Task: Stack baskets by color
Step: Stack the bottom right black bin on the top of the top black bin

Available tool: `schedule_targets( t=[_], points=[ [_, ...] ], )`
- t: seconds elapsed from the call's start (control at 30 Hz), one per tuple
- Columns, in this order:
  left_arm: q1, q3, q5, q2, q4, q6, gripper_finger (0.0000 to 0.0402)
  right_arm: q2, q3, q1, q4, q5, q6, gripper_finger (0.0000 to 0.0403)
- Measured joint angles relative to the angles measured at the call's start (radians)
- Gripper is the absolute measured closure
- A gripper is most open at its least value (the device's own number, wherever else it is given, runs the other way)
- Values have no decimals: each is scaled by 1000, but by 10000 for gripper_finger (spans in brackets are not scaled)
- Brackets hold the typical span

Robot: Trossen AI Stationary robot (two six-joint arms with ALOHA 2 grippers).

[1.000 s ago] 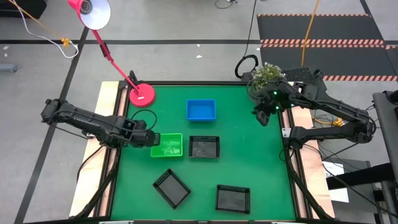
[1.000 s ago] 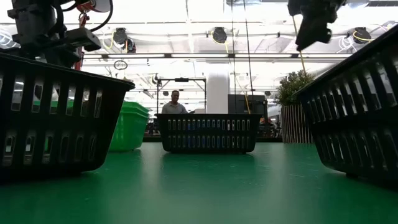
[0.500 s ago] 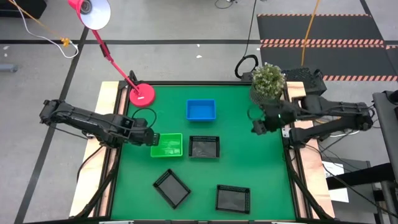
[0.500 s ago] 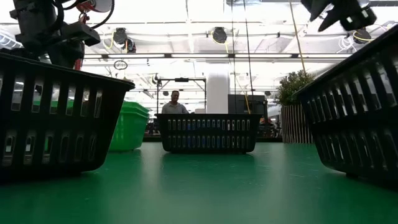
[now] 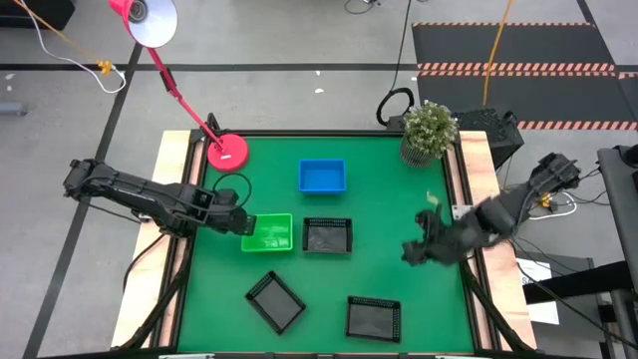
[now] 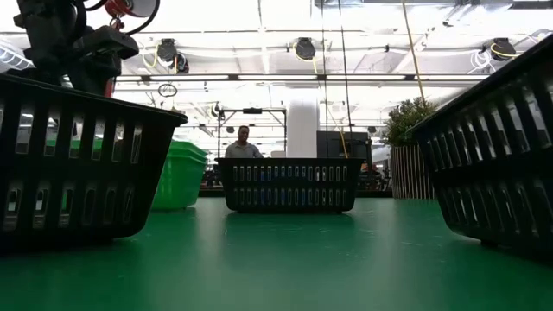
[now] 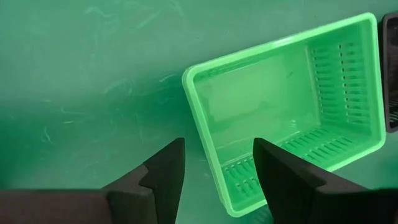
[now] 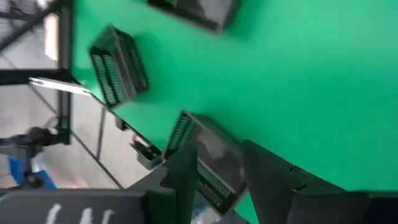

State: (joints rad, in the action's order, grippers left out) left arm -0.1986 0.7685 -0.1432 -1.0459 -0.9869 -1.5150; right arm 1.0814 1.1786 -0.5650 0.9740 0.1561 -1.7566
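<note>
High view: green table mat (image 5: 399, 199) carries five shallow rectangular plastic baskets. Bright green basket (image 5: 267, 232) sits left of centre; blue basket (image 5: 322, 177) lies beyond it, well apart. One black mesh-sided basket (image 5: 327, 235) stands just beside the green one, on its right. A second black mesh basket (image 5: 275, 301), turned askew, and a third (image 5: 373, 318) lie near the front edge. No basket shows stacked on another from here.

Left gripper (image 5: 245, 223) is at the green basket's left rim. Left wrist view adds what the overhead cannot: the two dark fingers (image 7: 163, 171) are spread apart, one over bare mat, the other over the basket's near wall (image 7: 214, 155); nothing is clamped between them.

Right gripper (image 5: 413, 250) hangs over the mat's right side, near the edge, clear of every basket. Right wrist view is motion-blurred; its fingers (image 8: 184, 171) show a gap with nothing in it, so released. That view also catches three black baskets and the table frame.

Low view alone shows the room: a person (image 6: 242, 142) far behind the middle black basket (image 6: 289, 184), ceiling lights, and the green basket's side (image 6: 179, 175) showing more than one rim line, so whether it is a nested stack I cannot tell.

Also overhead: round pink lamp base (image 5: 227, 152), small potted plant (image 5: 429, 130).

Writing or labels: none readable.
</note>
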Motion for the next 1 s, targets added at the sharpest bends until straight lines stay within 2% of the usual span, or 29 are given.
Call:
schedule_targets(
  t=[0.33,0.67,0.77,1.0],
  points=[
    [0,0,-26,0,0,46,211,203,0,-198,-71,-63,-245,284],
    [1,0,-14,0,0,69,211,379,0,-221,-170,-140,-277,282],
    [1,0,-14,0,2,63,211,418,0,-221,-191,-165,-277,264],
    [1,0,-13,0,24,62,211,470,-16,-223,-213,-184,-249,190]
  ],
)
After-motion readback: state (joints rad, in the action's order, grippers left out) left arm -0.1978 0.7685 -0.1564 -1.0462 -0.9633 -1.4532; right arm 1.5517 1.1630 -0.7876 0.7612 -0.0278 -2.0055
